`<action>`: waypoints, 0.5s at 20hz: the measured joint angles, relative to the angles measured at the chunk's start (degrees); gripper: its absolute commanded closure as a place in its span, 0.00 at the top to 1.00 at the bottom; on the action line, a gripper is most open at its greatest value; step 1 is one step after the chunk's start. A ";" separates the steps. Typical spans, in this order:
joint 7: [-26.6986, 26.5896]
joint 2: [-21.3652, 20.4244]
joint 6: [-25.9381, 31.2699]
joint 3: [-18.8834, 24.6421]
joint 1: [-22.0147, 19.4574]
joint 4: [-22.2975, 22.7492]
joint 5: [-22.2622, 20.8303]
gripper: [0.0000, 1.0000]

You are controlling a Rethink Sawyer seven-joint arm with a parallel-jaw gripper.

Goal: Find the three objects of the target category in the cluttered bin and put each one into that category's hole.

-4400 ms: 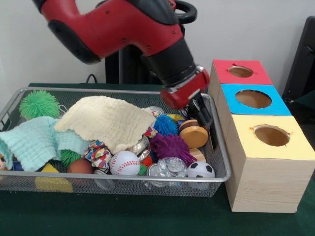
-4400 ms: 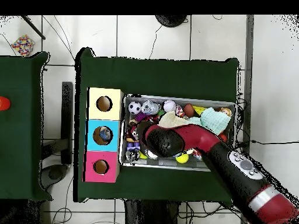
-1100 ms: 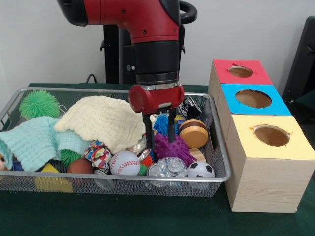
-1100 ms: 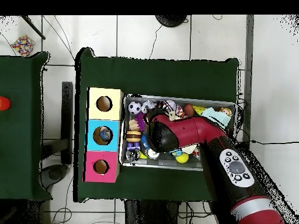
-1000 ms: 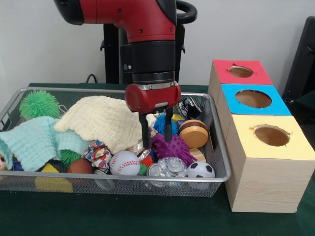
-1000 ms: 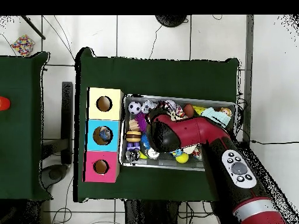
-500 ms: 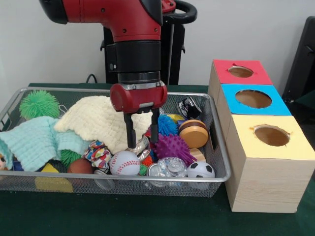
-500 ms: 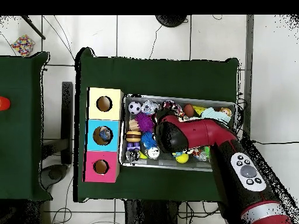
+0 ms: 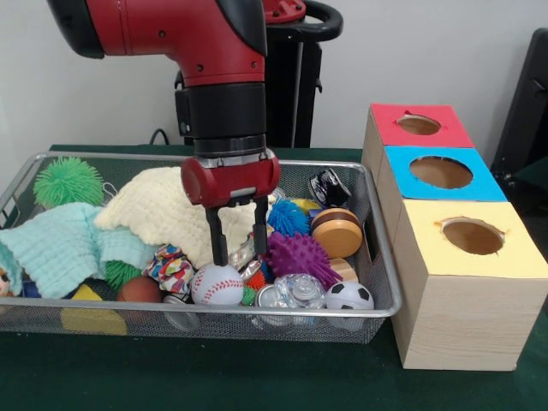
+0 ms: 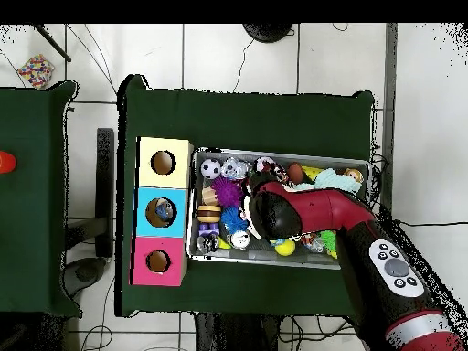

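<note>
Tool (image 9: 236, 247) hangs spread and empty over the baseball (image 9: 217, 283) near the bin's (image 9: 377, 257) front wall — we fear a fingertip catching the cream cloth (image 9: 175, 207) just left.

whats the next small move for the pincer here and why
Probably a short straight descent. The open pincer hangs just above the baseball, with its fingers spread and nothing held, so lowering should bring them around the shiny metal item beside the ball before closing. The cream cloth lies close on one side, so drifting risks snagging it.
</note>
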 measured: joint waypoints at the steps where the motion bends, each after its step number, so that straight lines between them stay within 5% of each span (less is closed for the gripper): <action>1: 0.00 0.11 0.00 0.02 -0.02 0.01 -0.01 1.00; 10: 0.00 0.77 0.00 0.76 0.24 -0.14 -0.46 1.00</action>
